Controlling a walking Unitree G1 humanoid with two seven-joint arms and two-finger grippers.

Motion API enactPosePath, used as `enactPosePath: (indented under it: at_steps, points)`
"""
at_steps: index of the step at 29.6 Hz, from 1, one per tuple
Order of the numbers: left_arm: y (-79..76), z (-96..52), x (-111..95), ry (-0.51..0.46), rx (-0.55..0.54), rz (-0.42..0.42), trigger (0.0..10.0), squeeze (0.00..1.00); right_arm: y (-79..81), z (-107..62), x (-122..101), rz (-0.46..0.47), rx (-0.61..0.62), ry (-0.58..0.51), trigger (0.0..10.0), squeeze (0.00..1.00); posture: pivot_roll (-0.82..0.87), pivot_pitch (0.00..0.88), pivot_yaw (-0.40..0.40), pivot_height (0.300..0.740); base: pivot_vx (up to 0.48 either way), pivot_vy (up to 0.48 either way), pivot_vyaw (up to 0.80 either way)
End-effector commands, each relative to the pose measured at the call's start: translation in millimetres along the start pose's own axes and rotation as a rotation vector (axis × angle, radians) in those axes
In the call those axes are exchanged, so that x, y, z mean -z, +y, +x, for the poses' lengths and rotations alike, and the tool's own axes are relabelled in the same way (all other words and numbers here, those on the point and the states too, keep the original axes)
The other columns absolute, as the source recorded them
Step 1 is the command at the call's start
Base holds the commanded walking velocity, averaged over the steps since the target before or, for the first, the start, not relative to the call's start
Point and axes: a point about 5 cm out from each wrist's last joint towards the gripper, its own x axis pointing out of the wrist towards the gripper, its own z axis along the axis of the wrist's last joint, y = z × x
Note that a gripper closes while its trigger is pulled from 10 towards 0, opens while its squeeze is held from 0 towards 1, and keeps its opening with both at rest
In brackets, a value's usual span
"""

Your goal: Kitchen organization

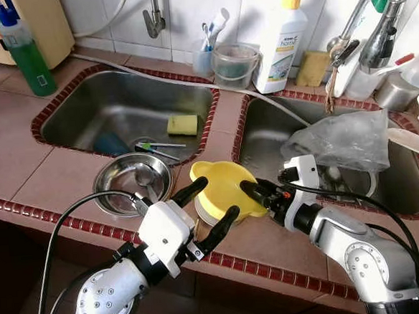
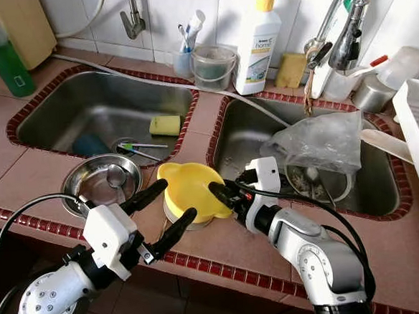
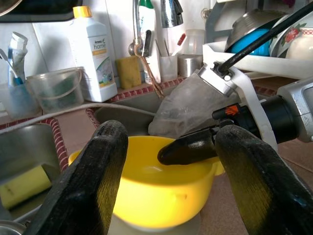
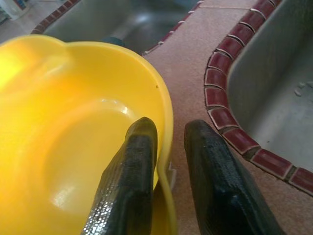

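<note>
A yellow bowl [image 1: 222, 187] sits on a white base [image 1: 208, 219] on the tiled counter between the two sinks. My right gripper [image 1: 251, 191] is slightly open astride the bowl's right rim. In the right wrist view one finger [image 4: 129, 181] lies inside the bowl [image 4: 63, 132] and the other outside it. My left gripper [image 1: 213, 203] is open at the bowl's near left side, one finger along the rim and one by the base. Its wrist view looks between both fingers at the bowl [image 3: 156, 188].
A steel bowl [image 1: 118, 183] holding a spoon stands left of the yellow bowl. The left sink [image 1: 84, 112] holds a yellow sponge [image 1: 182, 124] and utensils. A crumpled plastic bag [image 1: 341, 140] fills the right sink. A detergent bottle [image 1: 279, 44] and a cup stand behind; a dish rack [image 2: 418, 135] is at the right.
</note>
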Motion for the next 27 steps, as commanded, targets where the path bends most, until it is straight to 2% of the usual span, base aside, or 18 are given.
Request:
enactPosePath:
  at_steps: [1, 20, 27]
  points:
    - [-2.7, 0.9, -4.3, -0.014, 0.016, 0.000, 10.0, 0.00, -4.5, -1.0, -3.4, -0.001, 0.016, -0.015, 0.0, 0.00, -0.02, 0.135, -0.092, 0.740, 0.000, 0.000, 0.00]
    - [-4.1, 1.0, -5.5, -0.019, 0.029, 0.002, 10.0, 0.00, -3.1, -0.3, -3.4, -0.001, 0.011, -0.030, 0.0, 0.00, -0.01, 0.127, -0.082, 0.740, 0.000, 0.000, 0.00]
    - [-2.4, 1.7, -5.3, -0.020, 0.031, 0.007, 10.0, 0.00, -2.1, 0.2, -10.1, -0.003, 0.000, -0.082, 0.0, 0.00, -0.01, 0.121, -0.077, 0.740, 0.000, 0.000, 0.00]
